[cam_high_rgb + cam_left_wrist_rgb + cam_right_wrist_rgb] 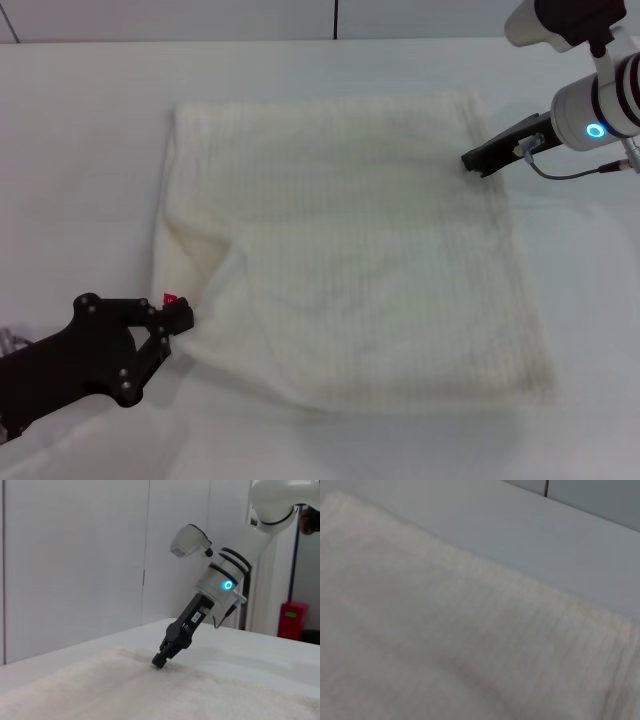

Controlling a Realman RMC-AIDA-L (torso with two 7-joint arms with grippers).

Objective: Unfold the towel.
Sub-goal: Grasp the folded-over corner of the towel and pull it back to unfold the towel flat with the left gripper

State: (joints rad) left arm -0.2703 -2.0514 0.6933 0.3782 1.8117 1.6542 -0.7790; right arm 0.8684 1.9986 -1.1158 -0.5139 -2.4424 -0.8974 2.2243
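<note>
Smooth white tabletop [80, 150] extending to a pale panelled wall [75, 555] with thin dark vertical seams. A red box-shaped object [292, 620] stands on the floor beyond the table's far edge, beside a dark vertical pole [294, 555].

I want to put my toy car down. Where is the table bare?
Bare table lies left of the towel, along the far edge behind it, and right of it below the right pincer. It is crowded at the towel's near-left corner, where the left pincer sits.
</note>
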